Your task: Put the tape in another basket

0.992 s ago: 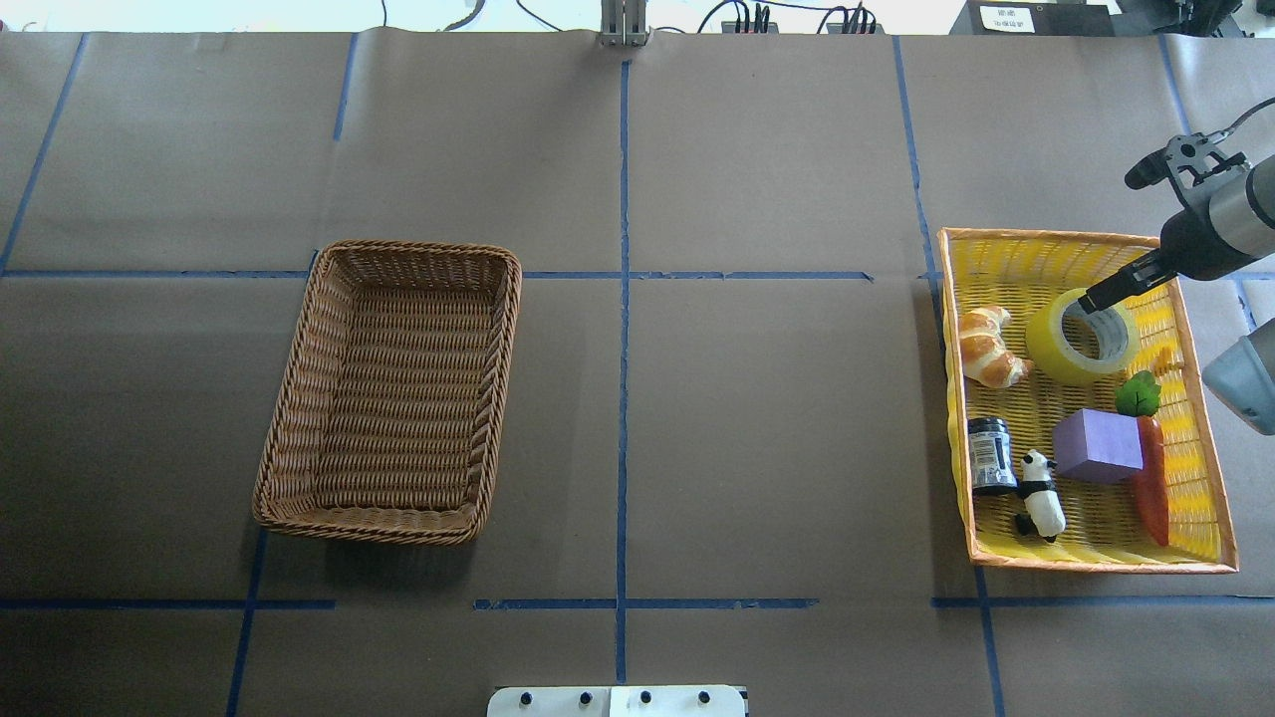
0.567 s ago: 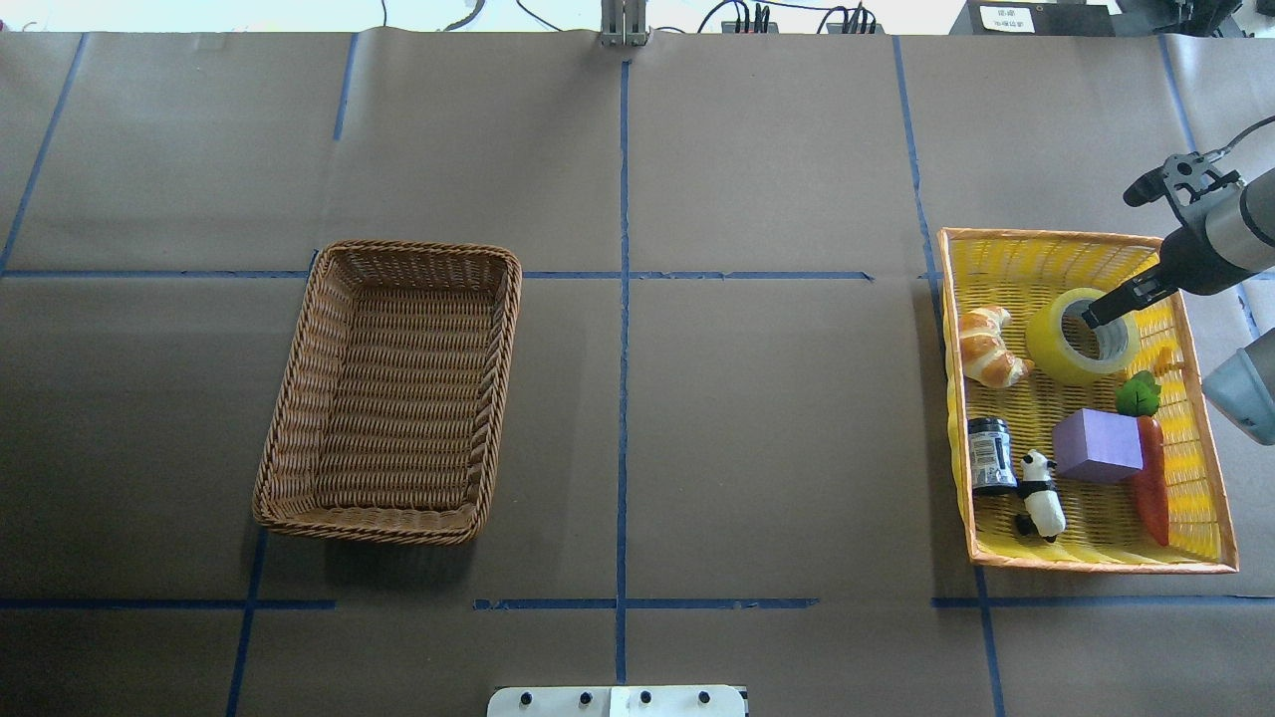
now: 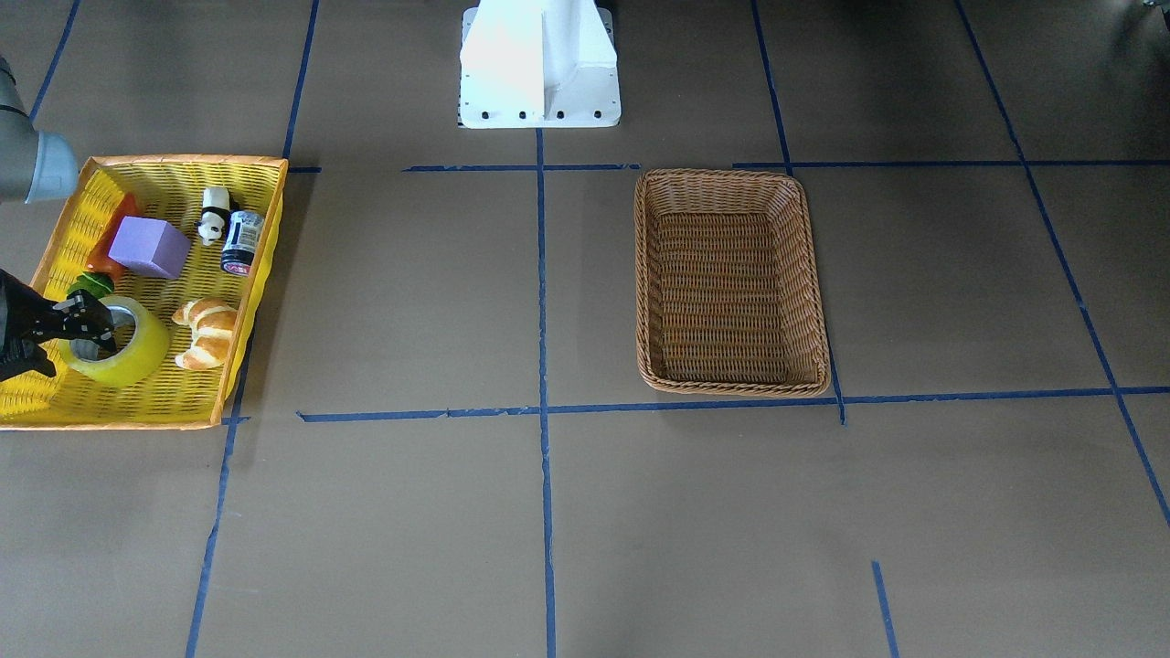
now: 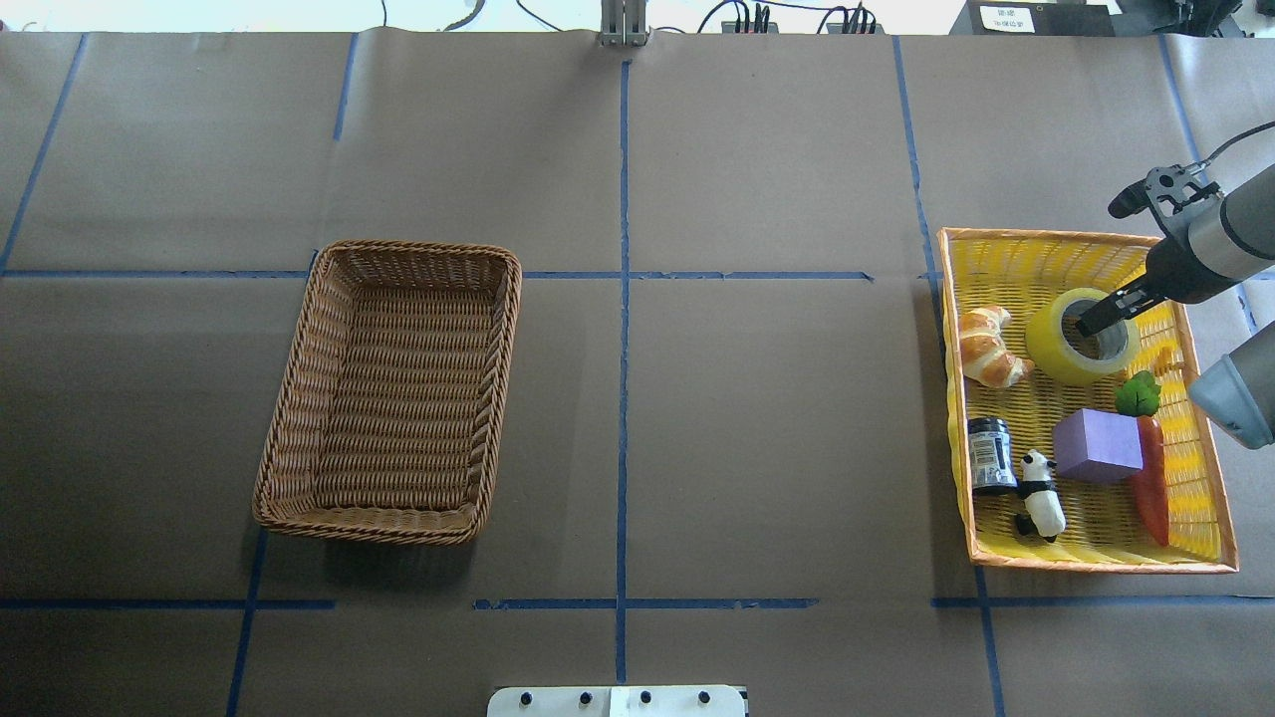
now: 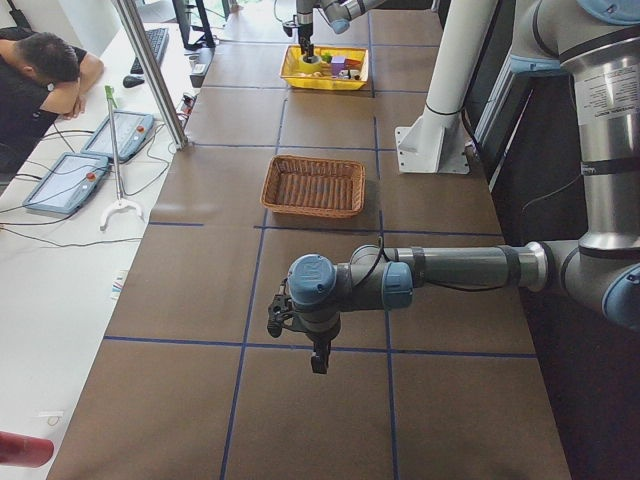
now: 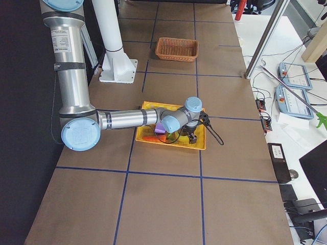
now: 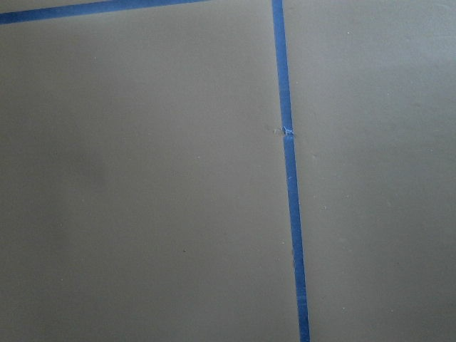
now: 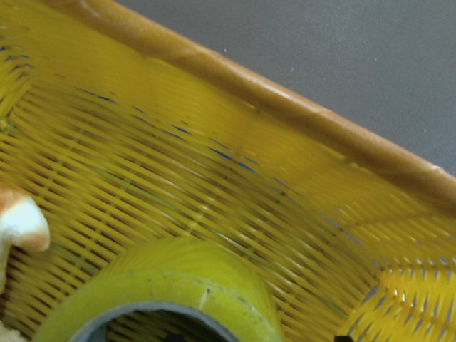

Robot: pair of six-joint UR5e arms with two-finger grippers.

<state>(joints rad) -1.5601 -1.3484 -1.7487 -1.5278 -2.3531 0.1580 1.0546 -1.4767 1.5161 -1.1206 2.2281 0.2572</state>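
The yellow-green tape (image 4: pixel 1046 344) lies flat in the far part of the yellow basket (image 4: pixel 1036 239), and also shows in the front view (image 3: pixel 137 361). My right gripper (image 4: pixel 1088 322) reaches down into it with one finger inside the core. It looks open and seems to straddle the roll's wall, which fills the bottom of the right wrist view (image 8: pixel 185 278). The brown wicker basket (image 4: pixel 388 254) stands empty on the left half of the table. My left gripper (image 5: pixel 316 362) hangs over bare table far from both baskets; I cannot tell if it is open.
In the yellow basket lie a croissant (image 4: pixel 986 347) beside the tape, a purple block (image 4: pixel 1096 445), a carrot (image 4: pixel 1152 478), a toy panda (image 4: pixel 1039 493) and a dark jar (image 4: pixel 991 455). Blue tape lines cross the brown table. The robot base (image 3: pixel 539 64) stands at the near edge.
My right gripper has come lower and slightly left, its fingertip going from the tape's rim down into the core. The tape has not moved.
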